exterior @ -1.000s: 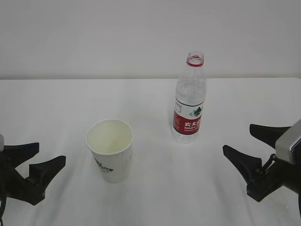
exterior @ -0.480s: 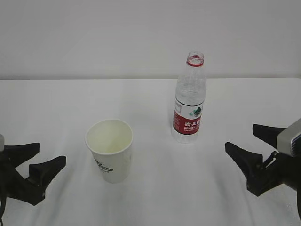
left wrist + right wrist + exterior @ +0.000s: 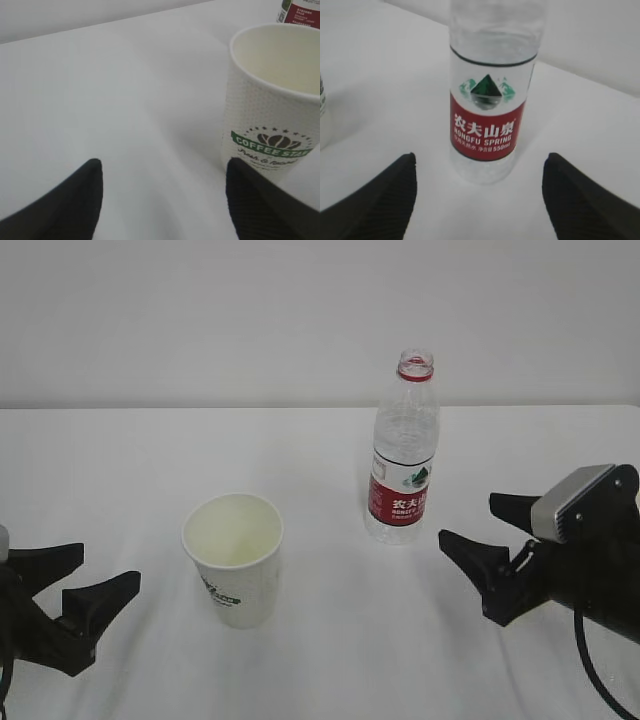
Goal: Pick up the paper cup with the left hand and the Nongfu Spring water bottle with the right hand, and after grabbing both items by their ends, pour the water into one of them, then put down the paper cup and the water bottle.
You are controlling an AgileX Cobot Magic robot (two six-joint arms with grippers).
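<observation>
The white paper cup [image 3: 233, 558] with a green logo stands upright and looks empty on the white table [image 3: 320, 440]; it also fills the right of the left wrist view [image 3: 272, 100]. The Nongfu Spring water bottle [image 3: 403, 452], capless with a red label, stands upright behind and to the right of it, centred in the right wrist view [image 3: 490, 100]. My left gripper [image 3: 90, 575] is open, low at the left edge, short of the cup. My right gripper [image 3: 480, 525] is open, just right of the bottle and aimed at it. Water shows in the bottle.
A plain white wall [image 3: 320, 320] rises behind the table's far edge. The bottle's label corner [image 3: 300, 12] shows at the top right of the left wrist view. Nothing else stands on the table.
My right gripper has moved left and slightly up toward the bottle. The left gripper, cup and bottle have stayed put.
</observation>
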